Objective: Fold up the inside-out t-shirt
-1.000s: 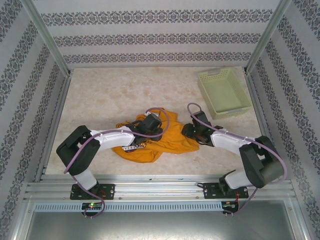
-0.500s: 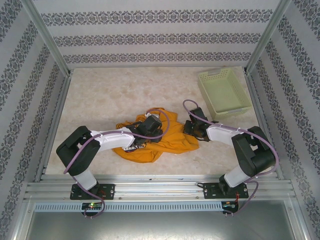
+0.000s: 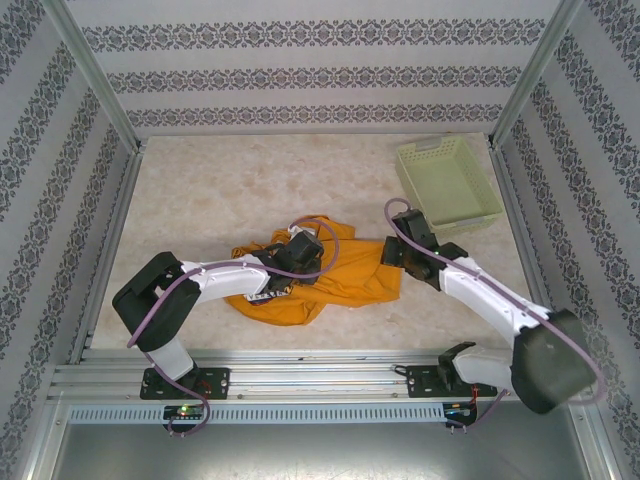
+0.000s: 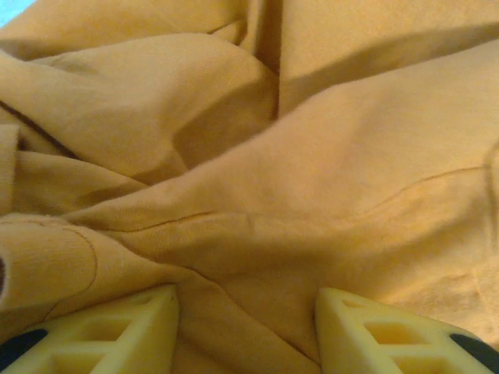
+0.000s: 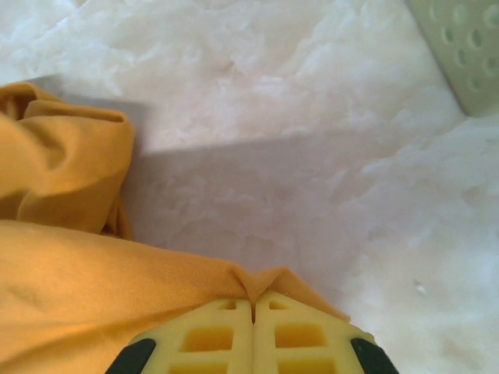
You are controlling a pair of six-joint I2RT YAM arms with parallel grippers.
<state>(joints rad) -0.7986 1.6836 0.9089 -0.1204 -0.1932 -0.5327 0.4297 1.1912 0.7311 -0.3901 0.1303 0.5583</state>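
Marbled pale tabletop (image 3: 220, 190) stretches from the arm bases out to patterned walls. Nearest me, the inside-out t-shirt (image 3: 345, 285) lies in a crumpled orange-yellow heap on the near middle of it, between my two arms.

On the heap's near left edge, beside the left arm, I can see a dark strip with pale lettering (image 3: 262, 297). It is too small for me to read, and I make out no other writing.

My left claw (image 4: 245, 327) is down on the left half of the heap. Its fingers stand apart with cloth bulging between them, and I cannot tell whether they are squeezing that bunch or only straddling it. My right claw (image 5: 253, 310) is pressed together on the shirt's right edge, pinching a small peak of cloth well above the bare surface.

I judge the shirt light, limp and easily dragged. It should sag and wrinkle from any single grip, so I would take it by hem corners or shoulder seams, one in each claw, and not by a mid-body bunch.

Farther off, a pale green perforated tray (image 3: 447, 185) sits at the far right, well apart from the shirt.
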